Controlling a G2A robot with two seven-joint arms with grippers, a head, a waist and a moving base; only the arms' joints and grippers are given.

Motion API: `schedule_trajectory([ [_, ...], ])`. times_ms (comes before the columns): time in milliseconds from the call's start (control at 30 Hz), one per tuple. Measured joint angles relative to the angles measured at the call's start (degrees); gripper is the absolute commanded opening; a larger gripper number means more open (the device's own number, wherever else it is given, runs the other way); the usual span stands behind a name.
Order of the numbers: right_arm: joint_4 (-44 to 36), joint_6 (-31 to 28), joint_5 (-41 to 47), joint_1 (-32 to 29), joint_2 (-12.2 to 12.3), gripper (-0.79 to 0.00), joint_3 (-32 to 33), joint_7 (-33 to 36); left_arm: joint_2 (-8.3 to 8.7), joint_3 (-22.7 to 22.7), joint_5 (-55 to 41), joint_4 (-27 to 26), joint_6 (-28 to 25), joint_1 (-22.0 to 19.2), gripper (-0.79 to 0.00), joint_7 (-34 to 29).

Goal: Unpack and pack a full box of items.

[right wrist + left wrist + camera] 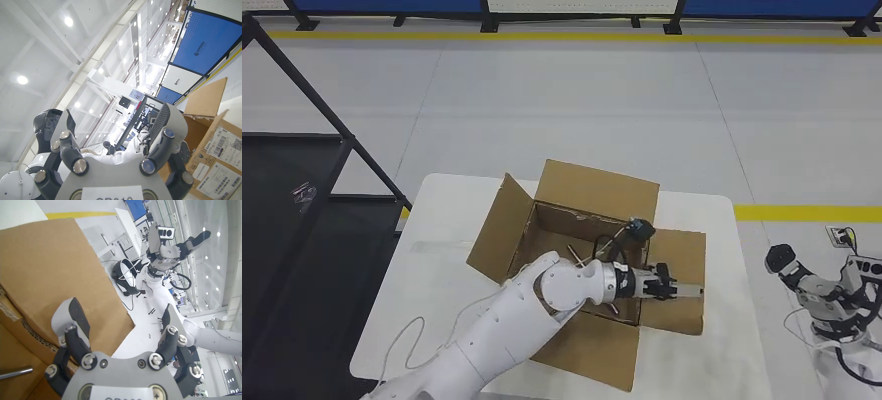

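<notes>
Step, as judged: unpacking, between picks. The box [592,190] sits open mid-table [442,270] with all four flaps folded out. The left gripper [690,290] hangs over the right flap, jaws spread and holding nothing. The right gripper [787,262] is well right of the table, pointing up, jaws also spread and empty.

Next move, as I judge it: bring the left gripper back left over the opening, lower it and close across a rod [16,372]. A slim round rod may roll or slip, so grip it mid-length.

Materials:
- Box: brown corrugated card, fluting bare at a torn edge, paper labels on an outer wall.
- Rod: polished metal.
- Pads [78,313]: black, matte.
</notes>
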Motion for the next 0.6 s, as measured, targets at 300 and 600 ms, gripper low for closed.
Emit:
schedule_trajectory([
  [300,0.9,2.2,0.5,-0.8,0.3,0.0,1.3,-0.4,-4.07,3.2,0.0,8.2,1.6,-2.8,0.0,-2.0],
  [600,1.3,4.4,0.2,-0.6,0.3,0.0,1.2,-1.7,-5.41,1.2,-0.8,9.7,-1.9,-4.2,0.0,-2.3],
])
